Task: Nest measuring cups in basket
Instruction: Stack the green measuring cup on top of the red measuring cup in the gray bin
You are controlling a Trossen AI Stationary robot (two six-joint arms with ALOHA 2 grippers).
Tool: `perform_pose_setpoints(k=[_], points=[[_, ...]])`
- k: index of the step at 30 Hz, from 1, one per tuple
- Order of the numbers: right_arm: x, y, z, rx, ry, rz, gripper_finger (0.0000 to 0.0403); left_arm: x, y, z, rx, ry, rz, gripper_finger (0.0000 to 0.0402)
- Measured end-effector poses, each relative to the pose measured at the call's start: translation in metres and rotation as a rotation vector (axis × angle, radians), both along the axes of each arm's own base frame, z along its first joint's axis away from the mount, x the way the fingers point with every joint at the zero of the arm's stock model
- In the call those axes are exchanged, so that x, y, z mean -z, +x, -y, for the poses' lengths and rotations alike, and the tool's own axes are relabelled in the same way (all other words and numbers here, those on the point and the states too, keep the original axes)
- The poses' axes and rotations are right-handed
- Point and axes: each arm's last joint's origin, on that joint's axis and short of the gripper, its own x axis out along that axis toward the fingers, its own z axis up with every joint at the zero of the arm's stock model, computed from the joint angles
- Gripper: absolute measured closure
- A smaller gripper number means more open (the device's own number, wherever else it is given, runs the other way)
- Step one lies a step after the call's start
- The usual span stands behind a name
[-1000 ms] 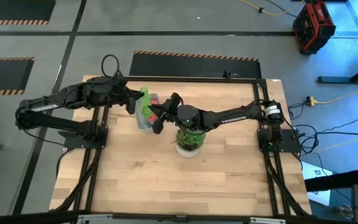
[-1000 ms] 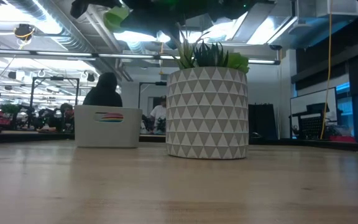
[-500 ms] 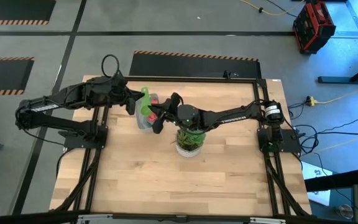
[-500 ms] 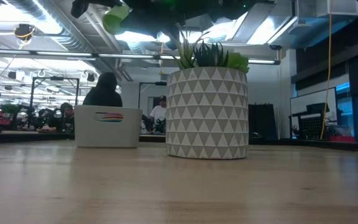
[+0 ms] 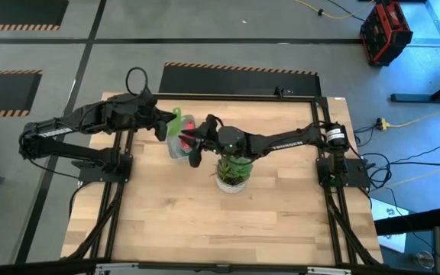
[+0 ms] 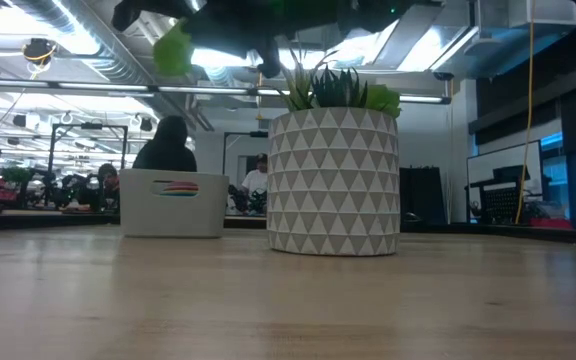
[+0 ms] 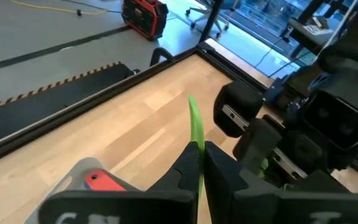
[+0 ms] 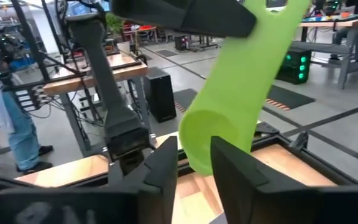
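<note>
The green measuring cup hangs in the air over the basket, between my two grippers. My left gripper is shut on it. My right gripper is open just beside the cup's round bowl. The bowl shows beyond its two fingers. The translucent basket stands on the table, left of the plant pot and nearer the far edge. Other cups sit inside it, among them a red one; several show as coloured stripes through its wall. My left gripper pinches the green cup's flat handle between its two fingers, which close on the handle's broad faces. The cup is lifted clear above the basket, and its bowl hangs lower than the handle. Whether my right gripper touches the bowl, I cannot tell.
A white pot with a grey triangle pattern and a green plant stands under my right arm, right of the basket. Bare wooden table lies toward the near edge. People and workbenches show in the room beyond the table.
The green cup has tipped in my left gripper. Its bowl has swung lower and toward the table's left, while the handle stays pinched. My right gripper has barely moved.
</note>
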Motion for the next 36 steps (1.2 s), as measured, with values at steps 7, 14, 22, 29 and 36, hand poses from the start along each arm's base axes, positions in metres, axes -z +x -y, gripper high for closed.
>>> perform_pose_setpoints(k=[7,14,22,29,36], points=[[-0.014,-0.014,0.003,0.034,-0.140,-0.143,0.0285,0.002,-0.001,0.000,0.002,-0.007,-0.021,0.0399],[-0.064,-0.060,0.000,0.100,-0.274,-0.296,0.0285,0.004,0.003,-0.001,0.069,-0.017,-0.044,0.0400],[-0.097,-0.113,-0.004,-0.028,-0.263,-0.440,0.0285,0.021,0.031,-0.016,0.210,-0.094,-0.128,0.0401],[-0.088,-0.122,-0.004,-0.039,-0.241,-0.547,0.0285,0.037,0.048,-0.034,0.234,-0.135,-0.190,0.0401],[-0.058,-0.134,-0.003,-0.033,-0.221,-0.555,0.0285,0.074,0.050,-0.051,0.279,-0.243,-0.045,0.0401]])
